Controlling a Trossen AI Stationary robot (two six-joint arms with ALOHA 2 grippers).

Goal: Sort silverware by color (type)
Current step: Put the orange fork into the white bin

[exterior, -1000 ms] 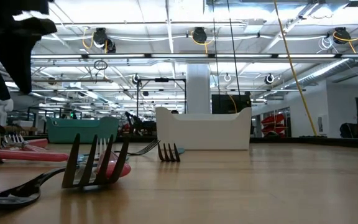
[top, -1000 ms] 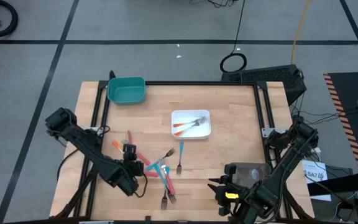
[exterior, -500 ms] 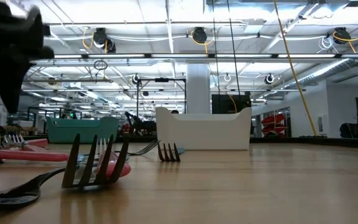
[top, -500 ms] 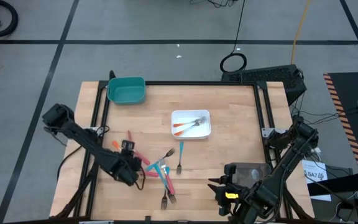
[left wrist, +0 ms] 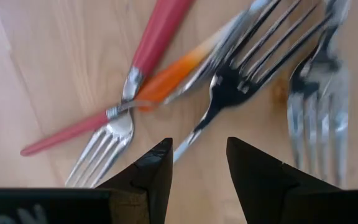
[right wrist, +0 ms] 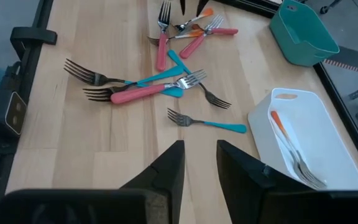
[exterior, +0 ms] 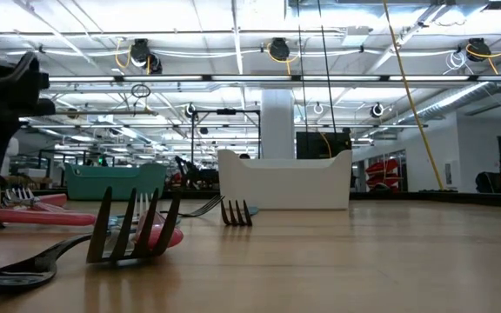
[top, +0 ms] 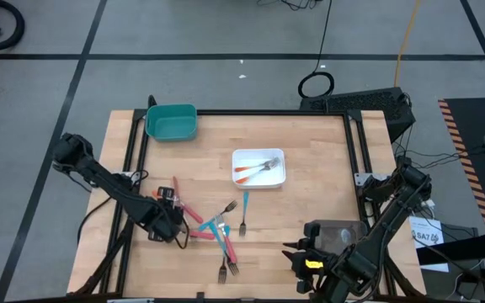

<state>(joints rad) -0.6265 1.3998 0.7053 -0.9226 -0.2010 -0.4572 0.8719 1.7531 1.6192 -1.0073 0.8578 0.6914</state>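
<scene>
Several forks with red, orange and teal handles lie flat on the wooden table (top: 310, 143), in a left cluster (top: 179, 198) and a middle cluster (top: 221, 231). My left gripper (top: 165, 215) points down, open, just above the left cluster. In its wrist view the fingertips (left wrist: 197, 146) straddle a silver fork neck (left wrist: 188, 140), below a red-handled fork (left wrist: 157, 34) and an orange-handled fork (left wrist: 173, 74); I see no touch. My right gripper (top: 297, 257) waits open and raised near the front right, its fingers (right wrist: 197, 162) with nothing between them.
A white tray (top: 258, 167) at mid table holds orange-handled forks. A teal tray (top: 172, 122) stands at the far left corner. A grey tray (top: 339, 231) lies under my right arm. One teal-handled fork (right wrist: 213, 123) lies apart, near the white tray.
My left gripper has moved toward the table's far edge and a little to the left, sinking lower over the left cluster of forks and tipping steeper. Its fingers stay open. The forks have not moved.
</scene>
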